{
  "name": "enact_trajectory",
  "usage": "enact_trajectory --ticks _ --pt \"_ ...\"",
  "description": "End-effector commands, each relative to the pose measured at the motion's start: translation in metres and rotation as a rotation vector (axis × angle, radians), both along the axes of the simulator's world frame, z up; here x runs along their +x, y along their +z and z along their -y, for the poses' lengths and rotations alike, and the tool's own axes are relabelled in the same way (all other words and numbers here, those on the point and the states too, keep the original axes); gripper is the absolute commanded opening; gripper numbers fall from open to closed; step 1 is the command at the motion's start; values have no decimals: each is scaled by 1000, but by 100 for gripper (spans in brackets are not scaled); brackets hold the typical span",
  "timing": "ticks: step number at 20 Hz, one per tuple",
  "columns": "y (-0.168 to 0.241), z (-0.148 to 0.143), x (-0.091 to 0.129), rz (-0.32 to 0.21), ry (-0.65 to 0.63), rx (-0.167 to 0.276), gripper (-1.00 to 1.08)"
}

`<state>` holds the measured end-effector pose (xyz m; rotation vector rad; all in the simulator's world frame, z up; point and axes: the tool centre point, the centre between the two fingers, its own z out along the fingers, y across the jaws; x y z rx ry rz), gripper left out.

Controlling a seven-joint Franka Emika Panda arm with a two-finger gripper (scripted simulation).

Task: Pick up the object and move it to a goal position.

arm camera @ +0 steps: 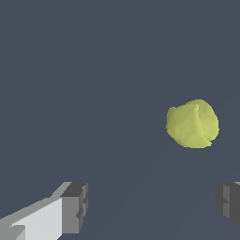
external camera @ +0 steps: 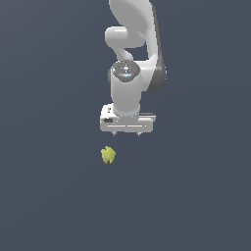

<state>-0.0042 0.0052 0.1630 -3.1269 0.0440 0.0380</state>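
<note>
The object [external camera: 108, 155] is a small yellow-green lumpy item lying on the dark grey floor, below and slightly to the exterior view's left of the white gripper [external camera: 126, 133]. In the wrist view the object [arm camera: 192, 123] shows as a rounded lobed lump, apart from both fingertips. The gripper [arm camera: 152, 206] is open and empty, its two grey fingertips [arm camera: 75, 206] spread wide. It hangs above the floor with nothing between the jaws.
The white arm [external camera: 132, 54] rises behind the gripper toward the top of the exterior view. The floor [external camera: 49, 196] is a plain dark grey surface all around.
</note>
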Motion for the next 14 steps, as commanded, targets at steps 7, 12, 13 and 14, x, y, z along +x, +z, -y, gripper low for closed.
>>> enact_trajectory --ticks 7,12,13,14 --pt "-1 2 1 1 5 3 100" --pt "-8 11 6 5 44 1 100" --pt "-10 14 7 6 55 1 100" --pt "-13 17 9 7 67 0 100"
